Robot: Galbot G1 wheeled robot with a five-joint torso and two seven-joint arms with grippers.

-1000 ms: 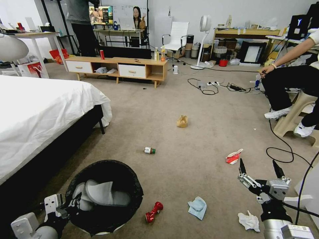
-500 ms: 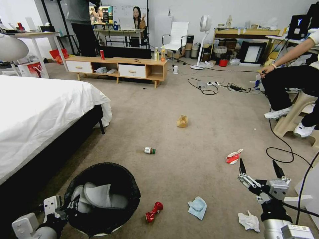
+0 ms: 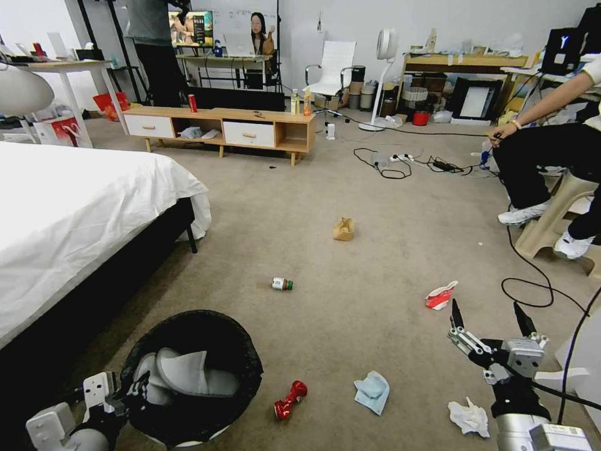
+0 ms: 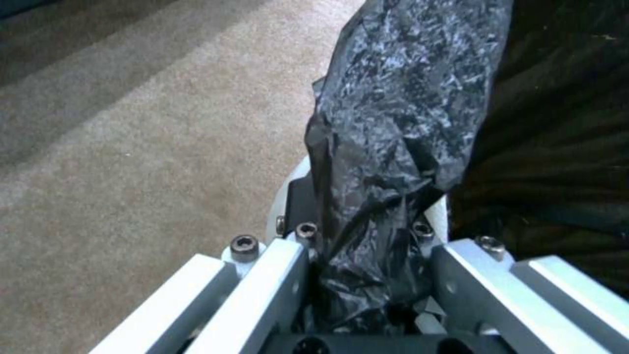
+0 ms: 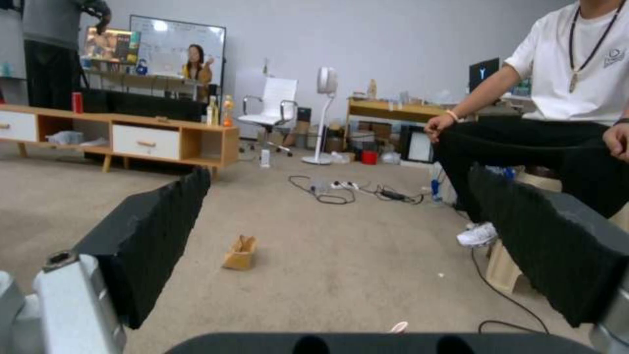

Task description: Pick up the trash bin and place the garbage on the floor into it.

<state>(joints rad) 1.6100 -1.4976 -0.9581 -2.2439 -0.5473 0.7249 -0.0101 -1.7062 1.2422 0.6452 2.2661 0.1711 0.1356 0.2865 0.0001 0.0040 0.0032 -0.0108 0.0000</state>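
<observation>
My left gripper (image 3: 128, 393) is closed on the rim of the trash bin (image 3: 194, 432), at the left side of the bin, low on my left. In the left wrist view the black bag (image 4: 393, 147) that lines the bin is folded over the white rim and pinched between my two fingers (image 4: 275, 275). The bin stands beside the bed (image 3: 69, 213), and inside it lie grey slippers (image 3: 188, 373). My right gripper (image 3: 488, 316) hangs over the floor (image 3: 350, 188) on my right side, its two dark fingers spread wide apart, with nothing between them. The garbage is spread on the carpet: a crushed red can (image 3: 289, 399) just beside the bin, a light-blue tissue (image 3: 372, 391) near the can, a white tissue (image 3: 469, 418) close under my right arm, a red-white carton (image 3: 440, 295) a little ahead of my right gripper, a small bottle (image 3: 282, 284) in the middle, and a tan paper bag (image 3: 343, 229) farther away. The paper bag (image 5: 241, 252) is seen also between my right fingers (image 5: 151, 236) in the right wrist view.
</observation>
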